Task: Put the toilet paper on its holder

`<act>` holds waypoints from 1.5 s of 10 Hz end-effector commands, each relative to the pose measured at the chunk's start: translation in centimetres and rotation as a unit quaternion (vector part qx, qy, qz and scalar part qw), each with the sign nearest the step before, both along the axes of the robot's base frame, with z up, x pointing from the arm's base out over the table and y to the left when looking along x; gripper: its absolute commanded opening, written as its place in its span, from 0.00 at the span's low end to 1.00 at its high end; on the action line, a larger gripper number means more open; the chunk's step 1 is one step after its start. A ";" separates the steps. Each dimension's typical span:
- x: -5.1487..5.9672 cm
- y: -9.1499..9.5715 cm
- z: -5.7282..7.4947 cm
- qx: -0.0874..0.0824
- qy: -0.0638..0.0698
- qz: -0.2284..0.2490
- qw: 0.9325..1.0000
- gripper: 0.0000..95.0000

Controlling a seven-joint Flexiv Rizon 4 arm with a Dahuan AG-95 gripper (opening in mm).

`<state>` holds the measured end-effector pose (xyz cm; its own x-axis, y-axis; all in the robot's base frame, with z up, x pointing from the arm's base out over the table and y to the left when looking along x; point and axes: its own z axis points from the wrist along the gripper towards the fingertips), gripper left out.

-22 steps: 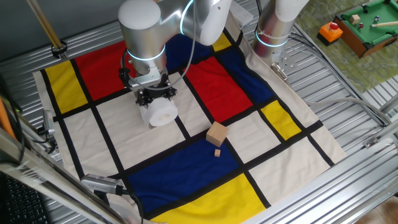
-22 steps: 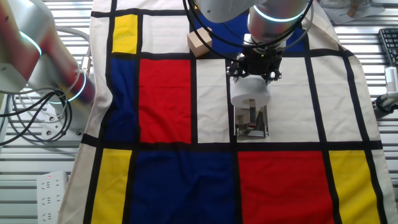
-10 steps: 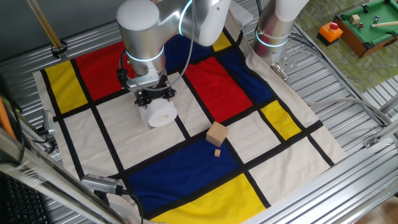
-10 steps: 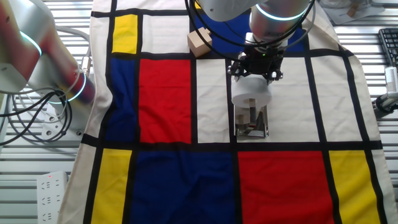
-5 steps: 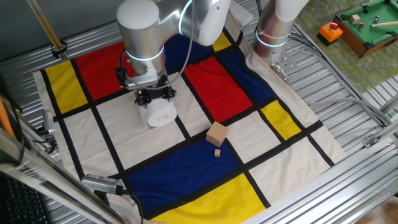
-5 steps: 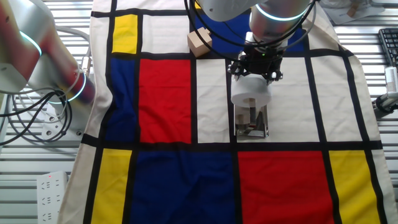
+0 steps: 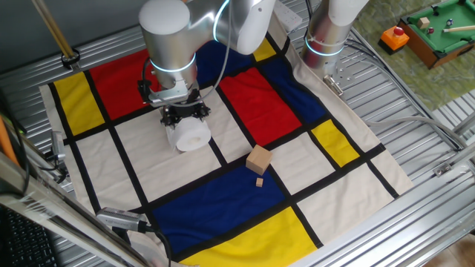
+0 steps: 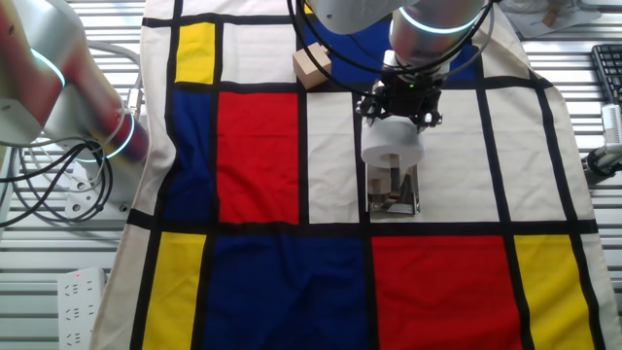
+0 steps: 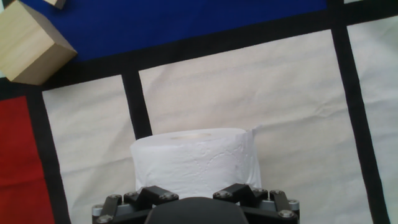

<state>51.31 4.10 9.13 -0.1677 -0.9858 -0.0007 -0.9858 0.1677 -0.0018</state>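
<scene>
Placement step is in hand. Roll [image 8: 392, 152] is held in the gripper [image 8: 399, 105], jaws closed on it, right at the holder [image 8: 393, 198] on the white cloth panel. Holder rod appears level with the roll's sideways-facing core; whether it has entered the core cannot be told. Next move, as judged: slide the roll sideways along the level rod, then release. Cube [image 8: 311, 66] lies well apart from the holder.

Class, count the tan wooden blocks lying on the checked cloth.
2. A large wooden cube sits where white meets blue, and a tiny wooden block lies just beside it on the blue. Others could be hidden behind the arm.
</scene>
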 end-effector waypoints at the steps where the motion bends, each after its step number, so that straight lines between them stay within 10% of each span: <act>1: 0.0 0.0 0.0 0.002 -0.001 -0.003 1.000 0.00; 15: 0.0 0.0 0.0 -0.012 -0.011 -0.048 0.999 0.00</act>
